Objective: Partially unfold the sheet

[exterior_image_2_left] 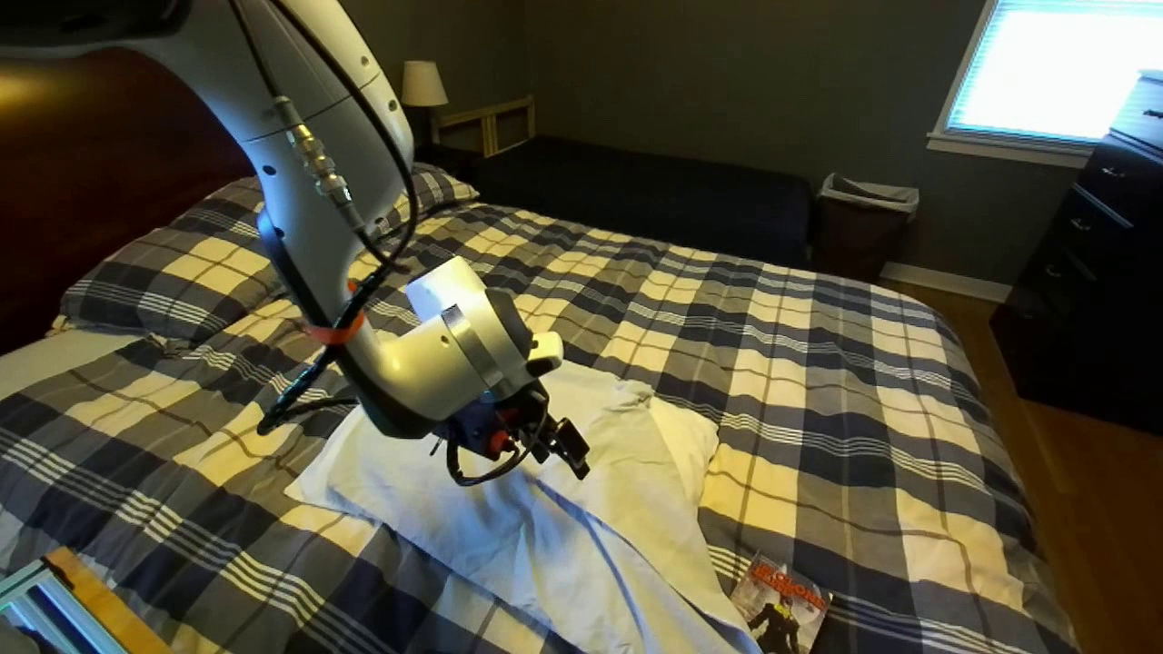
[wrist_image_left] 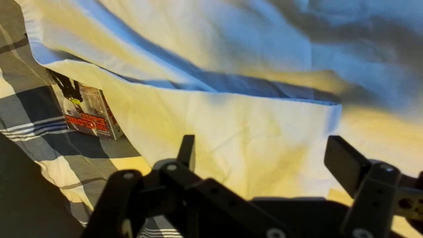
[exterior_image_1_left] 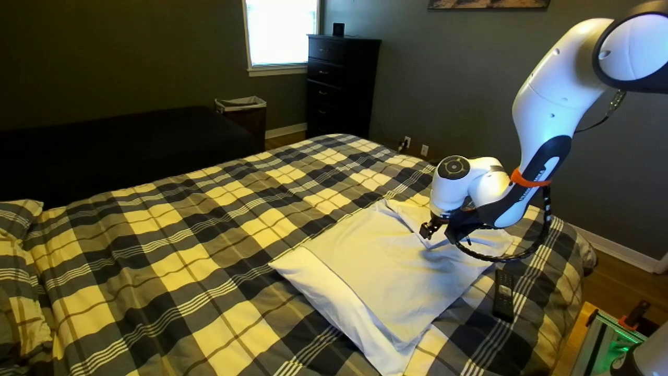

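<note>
Robot hand (wrist_image_left: 261,145) is hanging over the white sheet (exterior_image_1_left: 370,266), and its two fingers (wrist_image_left: 345,163) are standing wide apart. The sheet is lying in folds on the checkered bed cover (exterior_image_1_left: 182,245), and a black remote (exterior_image_1_left: 503,295) is sitting just beside it. I'm not seeing well whether the hand is touching the sheet.

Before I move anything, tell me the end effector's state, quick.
End effector: open, jaws wide apart, holding nothing, over the folded white sheet.
</note>
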Robot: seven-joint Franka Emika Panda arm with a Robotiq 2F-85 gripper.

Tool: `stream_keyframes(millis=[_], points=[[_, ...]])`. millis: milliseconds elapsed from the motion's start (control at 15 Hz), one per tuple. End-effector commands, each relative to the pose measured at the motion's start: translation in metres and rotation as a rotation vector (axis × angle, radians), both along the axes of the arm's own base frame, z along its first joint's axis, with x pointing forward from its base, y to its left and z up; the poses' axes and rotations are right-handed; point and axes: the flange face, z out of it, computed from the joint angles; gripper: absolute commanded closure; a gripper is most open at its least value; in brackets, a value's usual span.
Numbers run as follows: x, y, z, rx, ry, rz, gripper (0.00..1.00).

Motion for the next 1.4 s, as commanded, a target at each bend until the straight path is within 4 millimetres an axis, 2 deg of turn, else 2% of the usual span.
stream_keyframes(millis=[0,400,533,1067,1200,1333], points=[[0.009,0.005,-0.013,-0.01,0.025,0.004,0.0],[0.016,0.007,-0.025,-0.028,0.051,-0.009,0.0],[0.018,0.007,-0.027,-0.032,0.056,-0.014,0.27],[0.026,0.01,-0.033,-0.032,0.066,-0.024,0.89],[0.026,0.01,-0.032,-0.029,0.063,-0.027,0.99],[0.025,0.006,-0.028,-0.029,0.054,-0.035,1.0]])
